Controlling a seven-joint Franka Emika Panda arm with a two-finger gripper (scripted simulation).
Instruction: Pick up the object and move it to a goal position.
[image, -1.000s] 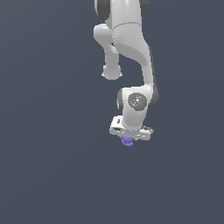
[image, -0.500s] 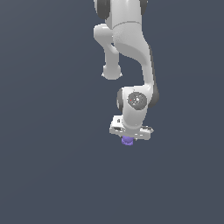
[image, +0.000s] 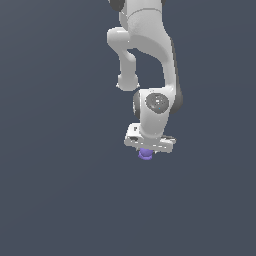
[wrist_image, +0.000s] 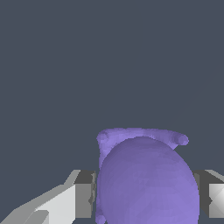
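Our gripper (wrist_image: 144, 199) is clenched on the object (wrist_image: 146, 179): one finger (wrist_image: 84, 194) touches its one side, the blob fills the gap, the other finger touches the opposite side. We judge grasping done; next, carry it to the goal.

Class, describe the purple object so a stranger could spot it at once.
Find the white robot arm against the plain grey ground. Follow it down to its gripper. The purple blob sits between the fingers; it is the only coloured thing, rounded and narrower than the gripper.
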